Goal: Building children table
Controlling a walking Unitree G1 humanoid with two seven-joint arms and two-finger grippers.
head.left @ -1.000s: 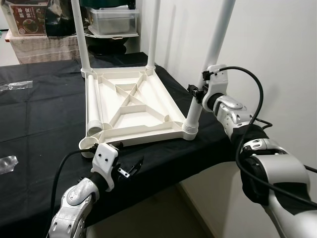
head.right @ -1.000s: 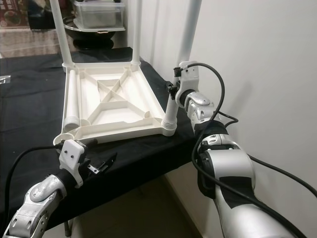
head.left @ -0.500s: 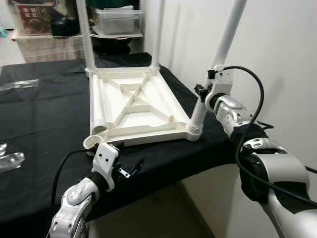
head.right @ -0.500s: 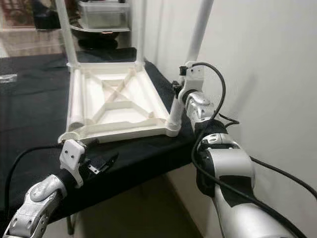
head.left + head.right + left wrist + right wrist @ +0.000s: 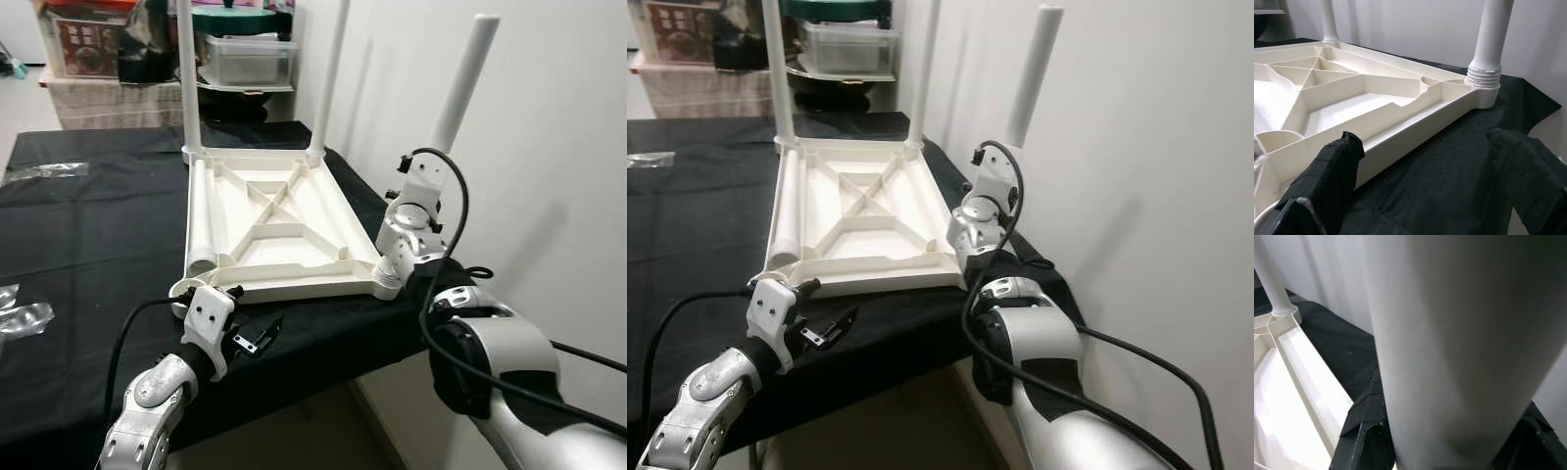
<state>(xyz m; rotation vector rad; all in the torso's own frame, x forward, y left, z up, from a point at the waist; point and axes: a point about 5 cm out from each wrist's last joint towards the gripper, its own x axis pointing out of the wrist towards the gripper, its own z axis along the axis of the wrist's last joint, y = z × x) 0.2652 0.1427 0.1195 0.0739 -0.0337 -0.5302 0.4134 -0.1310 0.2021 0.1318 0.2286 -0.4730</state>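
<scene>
**Right arm worked the near-right leg in its socket**

The white tabletop (image 5: 274,220) lay upside down on the black-covered table (image 5: 88,225), ribs up, near the right edge by the wall. Two legs (image 5: 186,73) stood upright in the far corners. A loose leg (image 5: 199,220) lay flat along the tabletop's left inner side, threaded end toward the robot. The near-left socket (image 5: 179,287) had nothing in it.

The right gripper (image 5: 409,201) held the near-right leg (image 5: 460,83), jaws closed around it partway up the shaft, well above the threaded collar (image 5: 1484,81). Compared with a second ago the wrist had dropped and rolled over, closer to the corner socket, and the leg's top was now in frame, looking tilted away toward the wall. That looked like a twisting or seating move on the leg; whether it was fully screwed in could not be told, though the left wrist view showed the collar sitting on the socket.

The left gripper (image 5: 257,333) stayed hovering off the near table edge, jaws open, holding nothing, fingers (image 5: 1327,171) pointing at the tabletop's near rail.

Judged: third leg nearly done, fourth leg not yet fitted. Plastic wrap (image 5: 20,313) lay at the left.
</scene>
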